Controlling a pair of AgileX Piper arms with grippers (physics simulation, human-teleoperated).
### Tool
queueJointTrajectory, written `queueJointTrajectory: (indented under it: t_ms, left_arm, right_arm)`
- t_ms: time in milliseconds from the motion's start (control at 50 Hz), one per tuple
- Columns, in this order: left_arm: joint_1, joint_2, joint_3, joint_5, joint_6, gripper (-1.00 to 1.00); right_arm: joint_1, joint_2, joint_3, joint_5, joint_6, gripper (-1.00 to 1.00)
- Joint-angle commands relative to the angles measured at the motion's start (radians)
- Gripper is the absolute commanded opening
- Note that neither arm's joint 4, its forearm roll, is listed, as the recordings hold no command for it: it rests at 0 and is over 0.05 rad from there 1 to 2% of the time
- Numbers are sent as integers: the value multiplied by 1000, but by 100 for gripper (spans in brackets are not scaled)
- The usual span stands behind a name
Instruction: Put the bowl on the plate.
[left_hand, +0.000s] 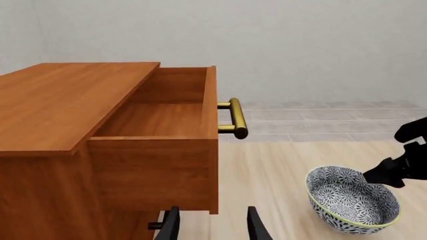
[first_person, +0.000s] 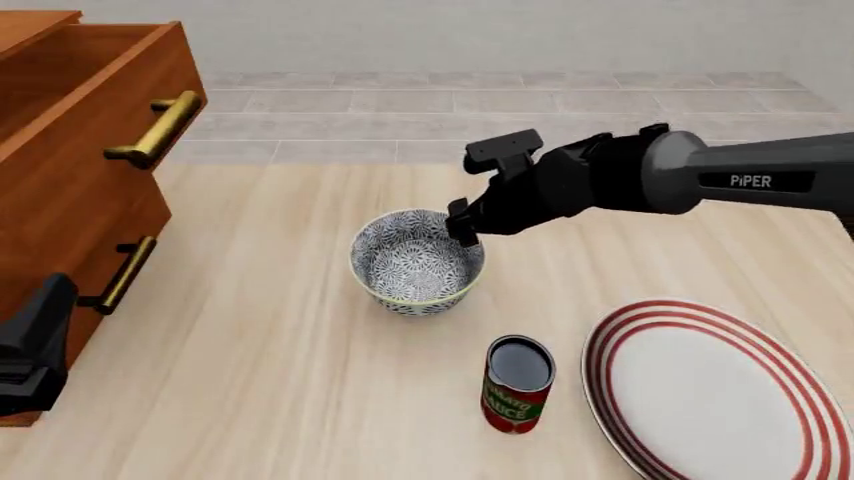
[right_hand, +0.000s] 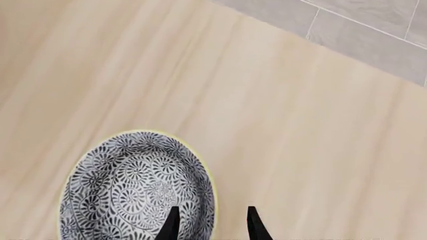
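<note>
The grey-and-white floral bowl (first_person: 400, 272) stands upright on the wooden table, left of centre. My right gripper (first_person: 463, 228) is at its far right rim. In the right wrist view the gripper (right_hand: 212, 226) is open and straddles the bowl's (right_hand: 130, 187) yellowish rim, with one finger inside and one outside. The white plate (first_person: 721, 400) with red rings lies at the near right, with nothing on it. My left gripper (first_person: 51, 300) hangs open and holds nothing at the near left by the cabinet; its fingers (left_hand: 171, 226) show in the left wrist view, which also catches the bowl (left_hand: 353, 202).
A wooden cabinet (first_person: 80, 150) fills the left side, its top drawer (left_hand: 167, 117) pulled out, with brass handles (first_person: 158, 128). A red-labelled can (first_person: 517, 385) stands between the bowl and the plate, close to the plate's left rim.
</note>
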Motion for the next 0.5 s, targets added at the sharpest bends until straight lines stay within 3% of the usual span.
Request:
queueJointTrajectory:
  t_ms: [20,500]
  left_arm:
    - [0,0,0,0,0,100]
    - [0,0,0,0,0,100]
  right_arm:
    - [9,24,23,-11,8,100]
    - [4,53,43,-28,8,100]
